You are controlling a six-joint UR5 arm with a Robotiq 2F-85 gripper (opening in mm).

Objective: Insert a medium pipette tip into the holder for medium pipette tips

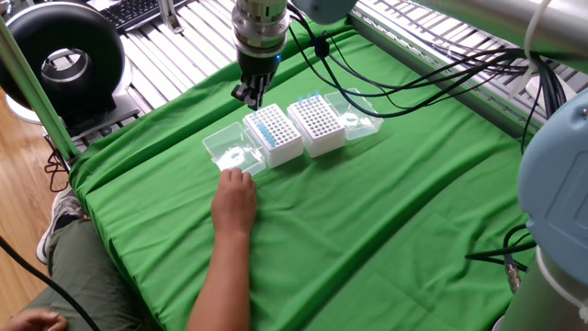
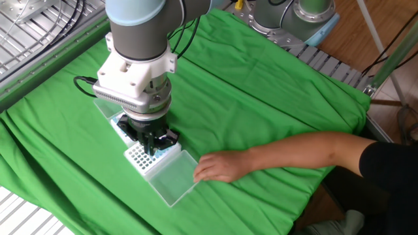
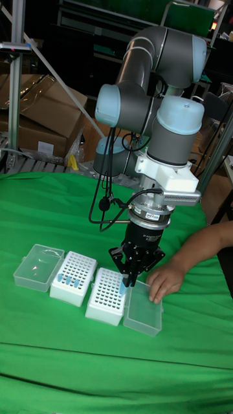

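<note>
On the green cloth [image 1: 367, 211] sit two white racks side by side. Above the nearer rack [image 3: 108, 295] hangs the claw [image 3: 129, 279], clenched on a blue tip [image 3: 122, 289] that points down over the holes. A person's hand [image 3: 166, 281] rests on the clear lid [image 3: 144, 308] just beside it.

So the blue pipette tip [image 3: 122, 288] hangs upright over the white holder's [image 3: 106, 295] 3 o'clock edge, mostly empty grid.
</note>
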